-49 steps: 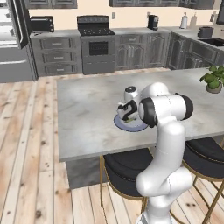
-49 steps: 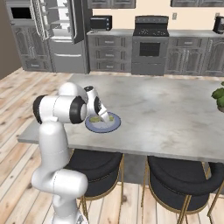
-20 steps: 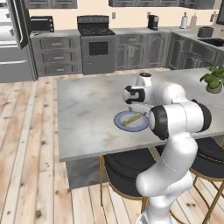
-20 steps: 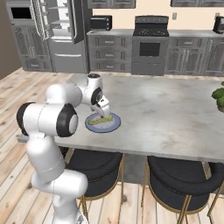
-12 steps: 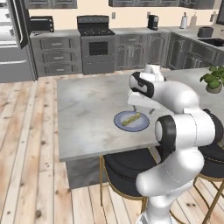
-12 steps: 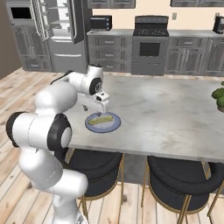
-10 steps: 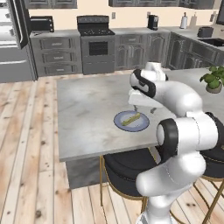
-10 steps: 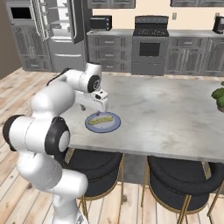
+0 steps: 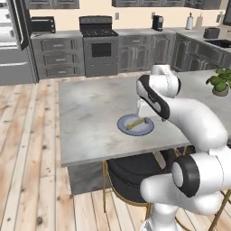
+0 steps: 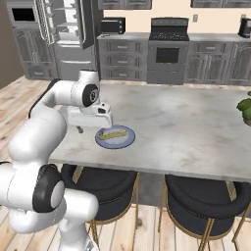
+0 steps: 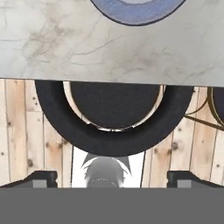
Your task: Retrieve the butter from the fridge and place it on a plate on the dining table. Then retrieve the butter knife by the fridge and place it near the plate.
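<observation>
The butter [image 9: 134,122] [image 10: 113,133] lies flat on the blue-grey plate [image 9: 145,130] [image 10: 125,142], which sits near the front edge of the dining table [image 9: 90,117] [image 10: 196,132]. My gripper [image 10: 90,128] hangs open and empty high above the table's near edge, on my side of the plate, not touching it. In the hand view the gripper [image 11: 114,178] points down past the table edge, with the plate's rim [image 11: 131,16] at the top. The fridge [image 10: 63,34] [image 9: 11,40] stands far back with its doors open. The butter knife is out of view.
Black round stools [image 10: 103,184] [image 11: 114,109] with gold legs are tucked under the table's near edge. A potted plant [image 9: 219,81] [image 10: 246,109] stands at the table's right end. A stove [image 9: 97,40] and dark cabinets line the back wall.
The hand has risen off the plate and drawn back toward the near table edge. The butter stays on the plate. The jaws have stayed open.
</observation>
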